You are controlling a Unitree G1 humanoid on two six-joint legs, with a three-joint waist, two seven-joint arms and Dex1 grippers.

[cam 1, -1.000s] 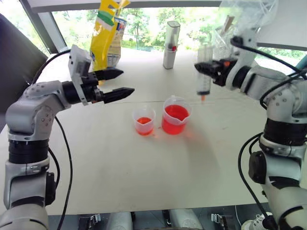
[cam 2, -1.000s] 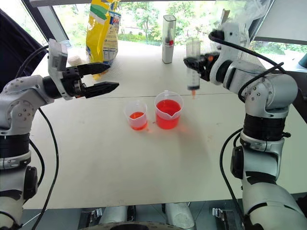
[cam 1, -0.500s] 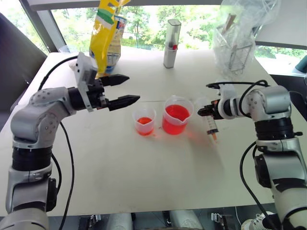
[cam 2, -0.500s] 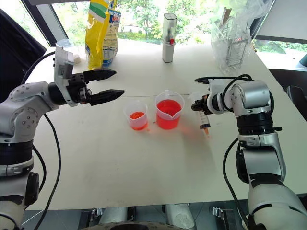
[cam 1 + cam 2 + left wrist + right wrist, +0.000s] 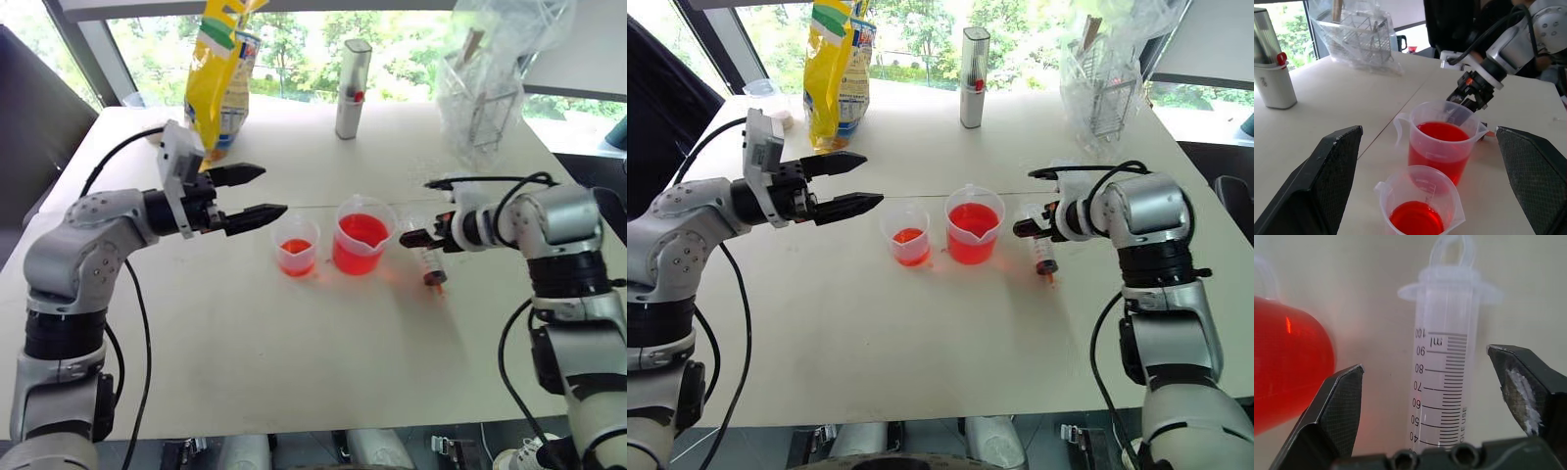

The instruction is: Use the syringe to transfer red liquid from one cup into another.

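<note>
- Syringe [image 5: 1043,253] now lying on the bench [image 5: 921,333] at 3 o'clock of the big cup [image 5: 972,233], dropped from mid-air a second ago
- Right end effector [image 5: 419,238] just let go, fingers wide either side
- Left end effector [image 5: 257,192] wide open, empty
- Transfer looks finished

Bright daylight floods in from the windows [image 5: 294,49] behind my table [image 5: 294,333], they're blown out; my right wrist view's beaker [image 5: 1283,367] is blurry.

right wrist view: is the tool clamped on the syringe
No, the right tool is open, its fingers clear of the syringe barrel.
</note>
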